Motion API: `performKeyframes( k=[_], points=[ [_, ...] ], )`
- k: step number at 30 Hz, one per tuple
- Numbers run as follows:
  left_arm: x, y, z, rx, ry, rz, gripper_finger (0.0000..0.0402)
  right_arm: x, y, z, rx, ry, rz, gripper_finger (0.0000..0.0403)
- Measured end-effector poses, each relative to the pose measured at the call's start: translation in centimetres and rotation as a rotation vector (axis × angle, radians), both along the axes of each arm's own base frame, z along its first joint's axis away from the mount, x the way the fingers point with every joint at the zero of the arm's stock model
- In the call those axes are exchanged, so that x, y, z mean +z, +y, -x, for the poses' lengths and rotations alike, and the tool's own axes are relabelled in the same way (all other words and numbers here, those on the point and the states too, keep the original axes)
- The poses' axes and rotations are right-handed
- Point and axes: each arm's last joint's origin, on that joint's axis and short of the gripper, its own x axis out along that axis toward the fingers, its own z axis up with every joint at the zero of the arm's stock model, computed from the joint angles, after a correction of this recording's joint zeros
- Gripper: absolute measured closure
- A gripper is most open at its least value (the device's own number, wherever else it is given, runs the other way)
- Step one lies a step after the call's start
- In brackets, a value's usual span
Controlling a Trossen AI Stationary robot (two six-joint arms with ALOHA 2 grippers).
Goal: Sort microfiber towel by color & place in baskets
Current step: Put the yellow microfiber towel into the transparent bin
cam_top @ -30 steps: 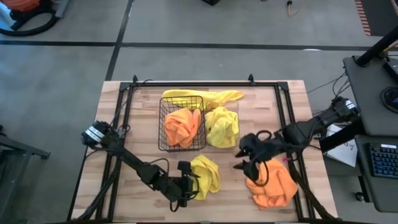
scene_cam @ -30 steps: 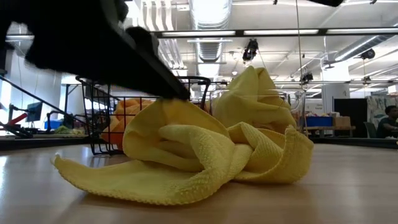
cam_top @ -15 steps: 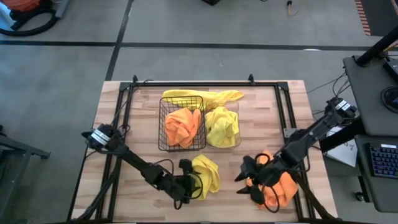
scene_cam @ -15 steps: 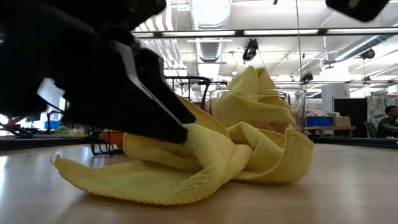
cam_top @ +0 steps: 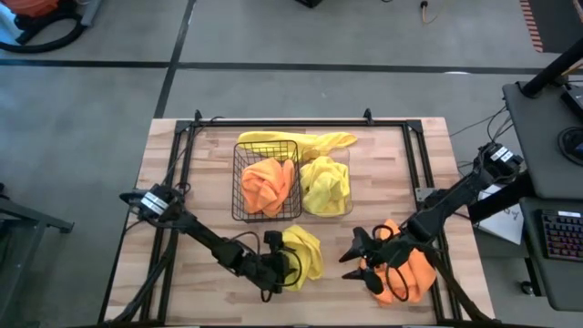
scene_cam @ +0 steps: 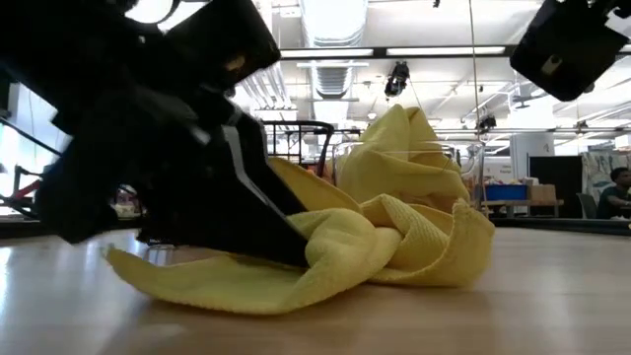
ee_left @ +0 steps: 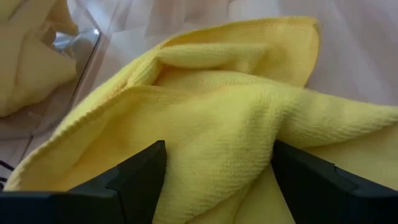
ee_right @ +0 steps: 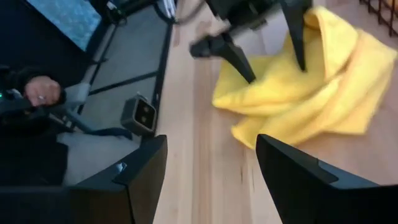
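A crumpled yellow towel (cam_top: 303, 253) lies on the table near its near edge. My left gripper (cam_top: 282, 267) is open at that towel's left side, its fingers on either side of a raised fold (ee_left: 217, 130). My right gripper (cam_top: 353, 264) is open and well above bare wood, just left of an orange towel pile (cam_top: 405, 271) that the right arm passes over. The black wire basket (cam_top: 244, 182) holds orange towels. The clear bin (cam_top: 344, 208) holds yellow ones. Another yellow towel (cam_top: 293, 141) lies behind both. My left gripper has its open fingers (ee_left: 140, 180) around a raised fold (ee_left: 217, 130) of the yellow towel's left part. It comes slanting down from the table's left. In the low view one finger (scene_cam: 261, 212) rests on the cloth. The towel lies on the table, bunched.
Black rails run along the table's left (cam_top: 173, 182), right (cam_top: 421, 173) and far sides. Bare wood lies between the yellow towel and the orange pile. In the right wrist view a person's hand (ee_right: 40, 90) shows beyond the table's edge.
My right gripper has swung from beside the clear bin toward the near edge and down, ending well above the table beside the orange pile. My left gripper has dropped onto the yellow towel and pushed in toward the right. The towel's left part has flattened under it.
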Motion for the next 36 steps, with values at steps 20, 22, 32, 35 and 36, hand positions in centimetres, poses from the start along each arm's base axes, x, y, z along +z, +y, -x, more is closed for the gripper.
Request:
performKeyframes(
  k=[20, 22, 32, 35, 36],
  points=[
    [0.3, -0.1, 0.6, 0.028, 0.029, 0.028, 0.0387, 1.1, 0.3, -0.4, 0.029, -0.116, 0.085, 0.0161],
    [1.4, -0.4, 0.8, 0.011, 0.003, 0.044, 0.0387, 1.1, 0.4, -0.5, -0.012, -0.149, 0.133, 0.0161],
    [9.8, -0.6, 2.1, -0.055, -0.213, 0.130, 0.0396, -0.1, 0.5, -2.4, -0.180, -0.269, 0.376, 0.0161],
    [11.1, -0.3, 2.4, -0.061, -0.243, 0.137, 0.0398, 0.8, 1.0, -3.7, -0.184, -0.322, 0.391, 0.0149],
    [11.4, -0.2, 2.5, -0.063, -0.250, 0.136, 0.0398, 0.9, 1.1, -4.2, -0.183, -0.323, 0.407, 0.0144]
  ],
)
